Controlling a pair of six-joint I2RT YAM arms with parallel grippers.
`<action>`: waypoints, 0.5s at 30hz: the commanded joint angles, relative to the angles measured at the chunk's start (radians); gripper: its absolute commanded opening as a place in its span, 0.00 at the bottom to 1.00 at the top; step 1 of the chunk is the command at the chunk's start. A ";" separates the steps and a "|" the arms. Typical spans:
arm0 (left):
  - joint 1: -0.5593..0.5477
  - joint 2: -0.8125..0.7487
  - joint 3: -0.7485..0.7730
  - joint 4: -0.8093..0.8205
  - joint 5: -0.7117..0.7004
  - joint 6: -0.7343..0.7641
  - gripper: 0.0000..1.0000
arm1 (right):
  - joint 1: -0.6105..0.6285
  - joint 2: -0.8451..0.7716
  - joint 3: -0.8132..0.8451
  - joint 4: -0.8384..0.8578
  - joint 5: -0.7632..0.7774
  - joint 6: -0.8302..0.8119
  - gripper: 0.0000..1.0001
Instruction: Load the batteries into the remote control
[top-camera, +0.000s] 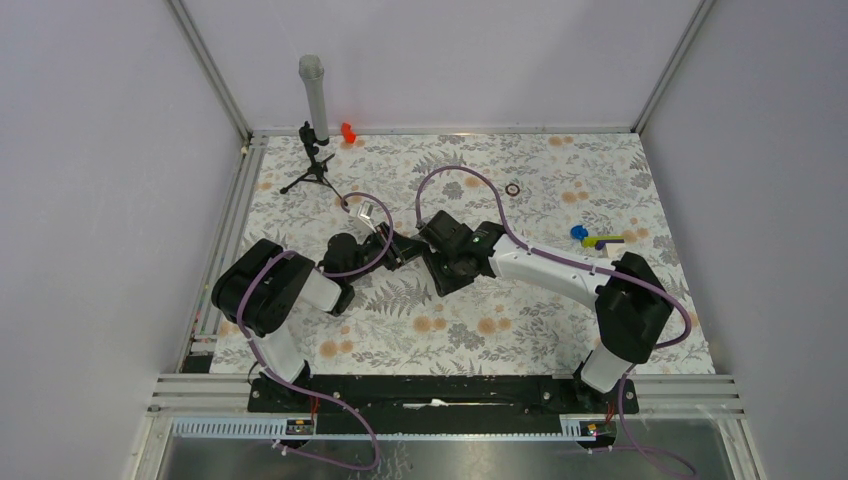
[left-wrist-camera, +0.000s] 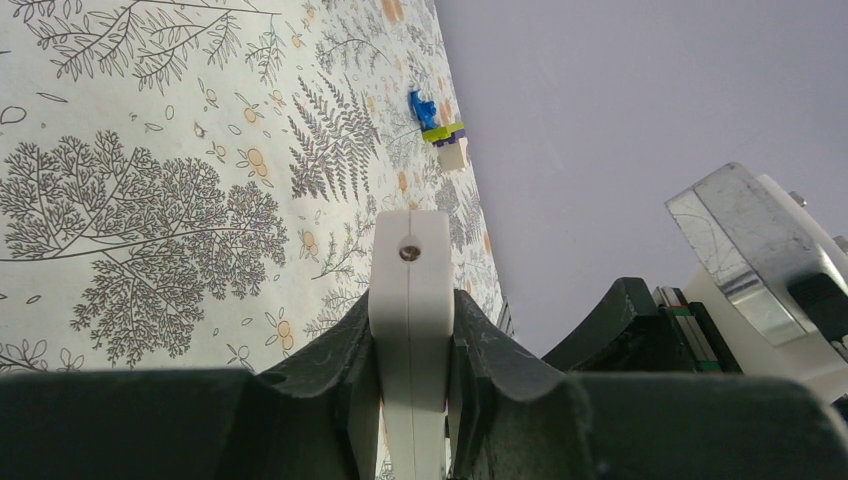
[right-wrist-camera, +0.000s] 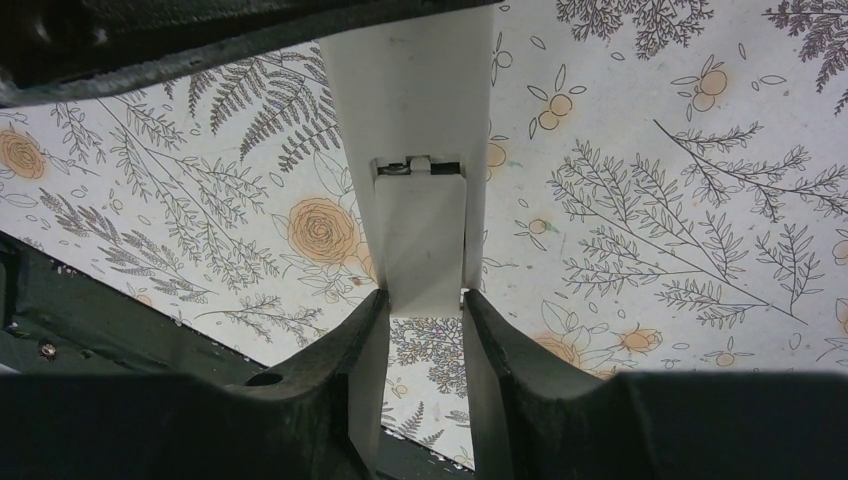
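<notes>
while the left jaws and right jaws clamp one remote control (right-wrist-camera: 420, 120), one ring (top-camera: 513, 189) lies apart. so does one toy (top-camera: 595, 239).

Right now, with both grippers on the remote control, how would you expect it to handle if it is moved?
The remote control is probably stiff: it runs straight between the left gripper and right gripper without sagging. Its smooth white plastic looks slippery, so a narrow pinch could slide. The back cover shows a gap at one edge and may shift.

floral table (top-camera: 560, 310): dark ring (top-camera: 513, 188), blue-yellow toy (top-camera: 592, 238), tripod (top-camera: 312, 166)
</notes>
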 joint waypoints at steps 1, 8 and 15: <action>-0.005 -0.011 0.035 0.066 0.030 0.003 0.00 | 0.010 0.004 0.036 0.014 0.032 -0.009 0.38; -0.005 -0.015 0.036 0.086 0.094 -0.022 0.00 | 0.010 0.017 0.052 0.013 0.003 -0.018 0.38; -0.005 -0.023 0.035 0.096 0.085 -0.058 0.00 | 0.010 0.018 0.059 0.011 -0.030 -0.025 0.39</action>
